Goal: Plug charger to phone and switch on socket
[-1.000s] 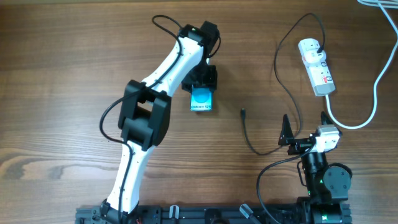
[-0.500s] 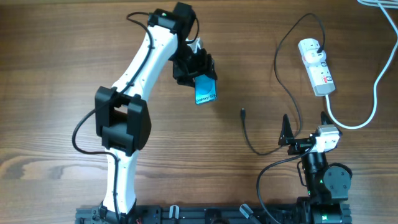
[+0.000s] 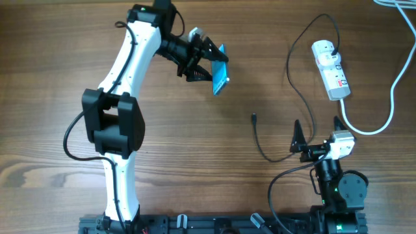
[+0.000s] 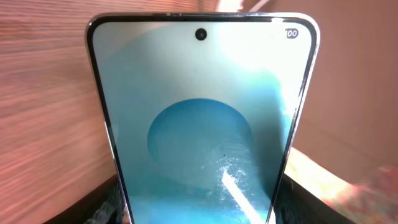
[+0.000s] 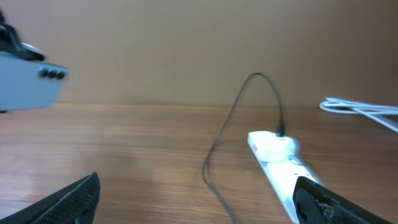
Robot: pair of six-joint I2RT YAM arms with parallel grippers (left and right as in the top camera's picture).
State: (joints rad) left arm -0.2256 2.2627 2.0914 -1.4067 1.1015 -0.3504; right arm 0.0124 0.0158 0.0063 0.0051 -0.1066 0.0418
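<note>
My left gripper [image 3: 209, 67] is shut on the phone [image 3: 220, 70], holding it lifted and tilted on edge above the table's far middle. Its cyan screen fills the left wrist view [image 4: 199, 124], gripped at the lower end. The charger's black cable [image 3: 300, 97] runs from a white plug on the socket [image 3: 330, 70] at the far right to its connector tip [image 3: 253, 117] lying on the table centre. My right gripper [image 3: 317, 133] is open and empty at the near right. In the right wrist view the socket [image 5: 280, 158] and the cable [image 5: 224, 149] lie ahead.
The socket's thick white cord [image 3: 383, 110] loops along the right edge. The left arm [image 3: 120, 97] stretches over the left half of the table. The phone's back shows at the far left of the right wrist view [image 5: 28, 87].
The left gripper has lifted the phone off the table, moved it away and slightly right, and tilted it on edge. The right arm has not moved.
</note>
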